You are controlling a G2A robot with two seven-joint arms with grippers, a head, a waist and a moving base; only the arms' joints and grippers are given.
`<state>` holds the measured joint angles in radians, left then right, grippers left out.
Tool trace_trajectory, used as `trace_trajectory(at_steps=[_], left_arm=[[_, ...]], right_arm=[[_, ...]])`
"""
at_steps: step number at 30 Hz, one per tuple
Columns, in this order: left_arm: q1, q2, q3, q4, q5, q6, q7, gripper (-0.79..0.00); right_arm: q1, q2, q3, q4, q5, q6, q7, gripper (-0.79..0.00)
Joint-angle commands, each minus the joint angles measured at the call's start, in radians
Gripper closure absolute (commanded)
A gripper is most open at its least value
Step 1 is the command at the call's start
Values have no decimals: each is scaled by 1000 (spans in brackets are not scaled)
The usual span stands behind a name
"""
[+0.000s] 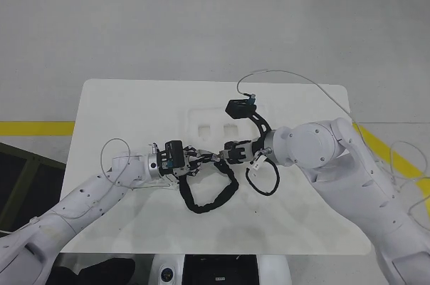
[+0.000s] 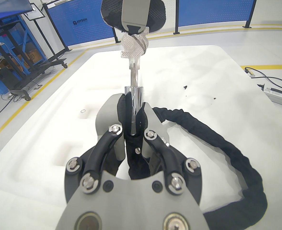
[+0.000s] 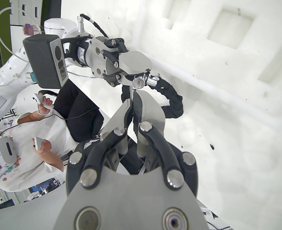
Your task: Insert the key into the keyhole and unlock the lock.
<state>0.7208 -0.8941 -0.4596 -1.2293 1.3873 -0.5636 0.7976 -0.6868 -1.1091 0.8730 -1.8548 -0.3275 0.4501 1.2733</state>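
— Closest to your left wrist lens, what do you see?

— That is my left gripper [image 2: 134, 102]. Its jaws are clamped on the chrome lock cylinder [image 2: 134, 92], which stands up between the black pads.

— And the other one?

— My right gripper [image 3: 132, 98] has its jaws pressed together on the head of the key [image 2: 133, 48]. From my left wrist I see it pointing straight at the cylinder from the far side.

— Where is the key against the lock?

— Its blade runs in line with the cylinder, and its tip meets the end face where the keyhole sits. How deep it goes, I cannot tell.

— Place it all on the table for me.

— From above, both grippers meet near the middle of the white table [image 1: 115, 107]. My left arm comes in from 8 o'clock, my right from 3 o'clock. The black fabric-sleeved cable [image 1: 211, 199] loops from the cylinder toward 6 o'clock and lies on the tabletop. Shallow square recesses [image 1: 206, 130] sit at 12 o'clock of the meeting point, near it but apart.
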Motion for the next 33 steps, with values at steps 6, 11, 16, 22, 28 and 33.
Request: trace_trajectory(at_steps=[6,11,16,22,28,33], left_arm=[[0,0,0,0,0,0,0,0],[0,0,0,0,0,0,0,0],[0,0,0,0,0,0,0,0],[9,-1,-8,-15,-8,1,-19,0],[-10,5,-45,-47,-5,-150,-64,0],[-25,14,-82,-70,-17,-262,-132,0]], right_arm=[[16,-8,-38,15,-21,18,-5,0],[27,-15,-54,32,-11,20,-12,0],[30,-15,-38,31,1,20,-19,-785],[2,1,27,13,8,-61,-36,-785],[-44,25,102,12,-18,-319,-67,-785],[-84,44,161,30,4,-565,-63,-785]])
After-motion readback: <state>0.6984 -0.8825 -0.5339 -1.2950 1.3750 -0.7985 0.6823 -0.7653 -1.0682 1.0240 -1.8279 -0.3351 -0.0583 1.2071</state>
